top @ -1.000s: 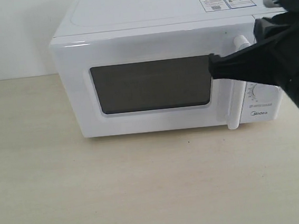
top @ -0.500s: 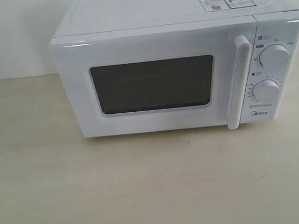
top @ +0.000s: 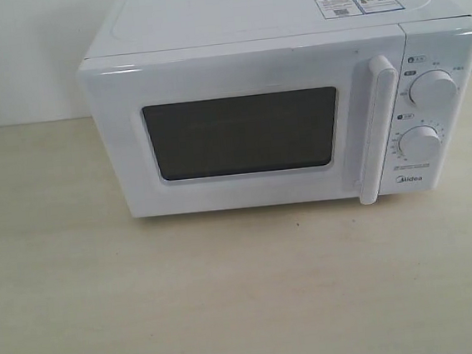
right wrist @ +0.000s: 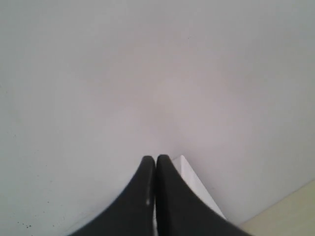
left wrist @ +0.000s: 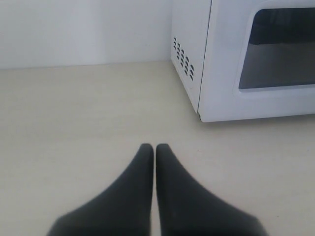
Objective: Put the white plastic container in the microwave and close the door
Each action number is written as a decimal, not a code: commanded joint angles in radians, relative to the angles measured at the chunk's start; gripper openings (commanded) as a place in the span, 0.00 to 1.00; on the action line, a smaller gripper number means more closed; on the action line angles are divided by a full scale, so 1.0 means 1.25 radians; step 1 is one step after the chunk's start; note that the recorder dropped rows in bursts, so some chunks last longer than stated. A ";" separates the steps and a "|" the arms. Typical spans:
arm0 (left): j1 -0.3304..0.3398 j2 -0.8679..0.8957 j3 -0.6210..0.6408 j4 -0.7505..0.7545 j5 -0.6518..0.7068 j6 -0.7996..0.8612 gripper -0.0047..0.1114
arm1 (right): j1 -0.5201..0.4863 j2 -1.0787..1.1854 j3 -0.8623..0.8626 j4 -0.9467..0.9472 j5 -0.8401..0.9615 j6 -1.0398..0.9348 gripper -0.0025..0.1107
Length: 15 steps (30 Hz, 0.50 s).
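A: Starting at the left gripper, we see its two black tapered jaws pressed together tip to tip, low over the pale beige tabletop.

B: We read the right gripper the same way. Its jaws are closed flat against each other and pointed at a plain white wall.

A: Outward from the left one, we find the white boxy countertop microwave nearby but apart from it, with its vented side wall facing the gripper.

B: From the front we see its white front door shut flush. The vertical white bar handle stands just beside two round white dials.

A: And the white plastic container?

B: We cannot spot it in any view. The dark rectangular mesh window is too dim for us to tell what sits behind it.
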 commanded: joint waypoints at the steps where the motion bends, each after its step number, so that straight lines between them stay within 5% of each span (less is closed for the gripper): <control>1: 0.003 -0.003 0.003 0.002 0.000 0.005 0.07 | -0.052 -0.073 0.049 -0.005 0.023 0.003 0.02; 15: 0.003 -0.003 0.003 0.002 0.000 0.005 0.07 | -0.087 -0.073 0.182 -0.002 0.097 0.070 0.02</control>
